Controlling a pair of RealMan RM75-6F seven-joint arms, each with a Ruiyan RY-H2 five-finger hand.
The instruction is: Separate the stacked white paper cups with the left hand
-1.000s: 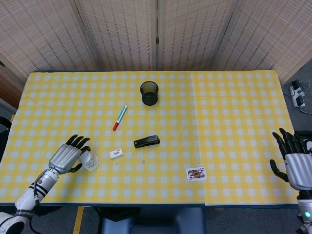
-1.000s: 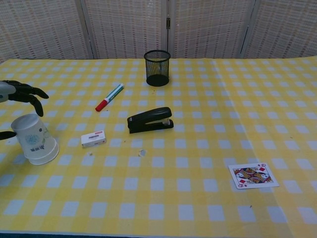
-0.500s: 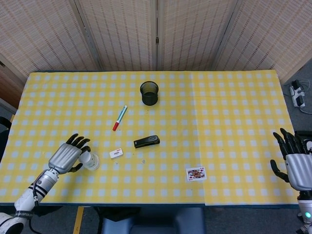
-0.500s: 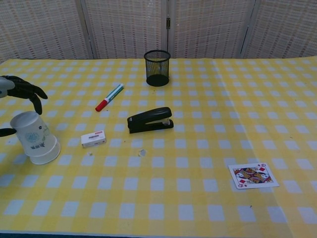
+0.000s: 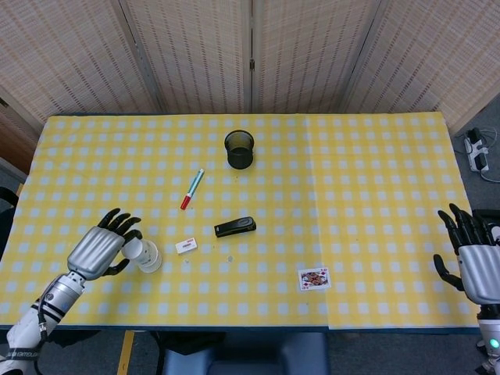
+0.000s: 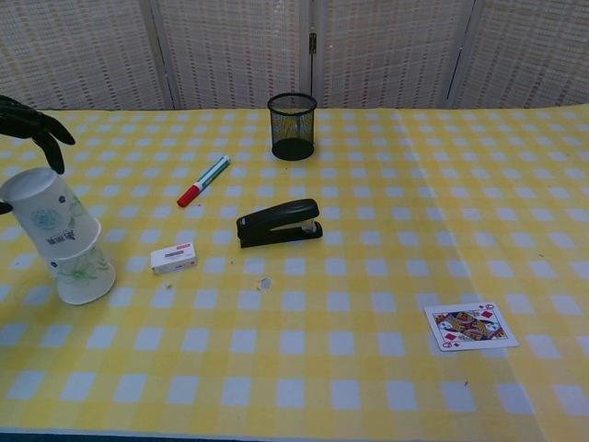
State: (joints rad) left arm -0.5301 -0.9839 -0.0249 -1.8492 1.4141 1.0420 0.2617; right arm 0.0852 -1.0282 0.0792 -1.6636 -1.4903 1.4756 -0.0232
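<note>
1. Change: the left hand (image 5: pixel 98 251) grips the upper cup (image 6: pixel 48 216) and has raised it since half a second ago; more of the lower cup (image 6: pixel 83 272) now shows beneath it in the chest view than before.
2. Meaning: the pair appears part-way separated. The upper cup still overlaps the lower one, so the split is judged not yet complete.
3. Location: both cups sit near the table's (image 5: pixel 375 195) front-left corner, left of the eraser (image 5: pixel 186 245).
4. Orientation: the cups are inverted, closed bases up, open rims down. Their long axis is near vertical, with the upper cup tilted toward the left hand.
5. Right hand (image 5: pixel 469 262): it holds nothing, fingers apart, at the table's right edge, well apart from the cups.
</note>
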